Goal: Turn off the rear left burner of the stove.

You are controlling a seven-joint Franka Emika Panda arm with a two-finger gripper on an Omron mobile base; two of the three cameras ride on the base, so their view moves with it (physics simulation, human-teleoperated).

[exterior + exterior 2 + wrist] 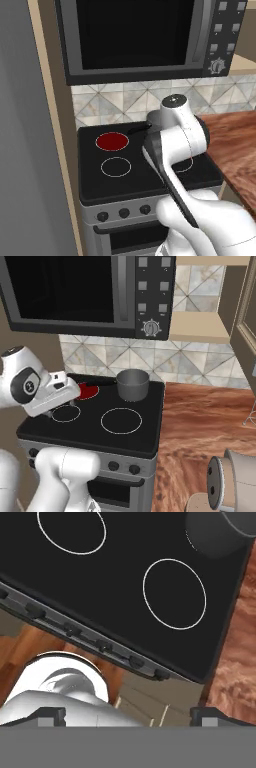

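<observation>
Where the left base view looks down over the arm, we see the stove (100, 187) with its black glass top, and the rear left burner (112, 141) glows red at the back left, just behind a plain white ring (116, 166). A row of black knobs (124, 213) runs along the grey front, and the microwave (145, 37) hangs above.

In the right base view, we find the same red burner partly hidden behind the arm's white hand, with a grey pot (133, 384) standing on the rear right zone and a wooden counter (200, 426) to the right.

In the hand view, we look along the pincer (128, 714): its two dark tips sit far apart at the bottom corners, released and holding nothing, above the stove's front edge and knobs.
</observation>
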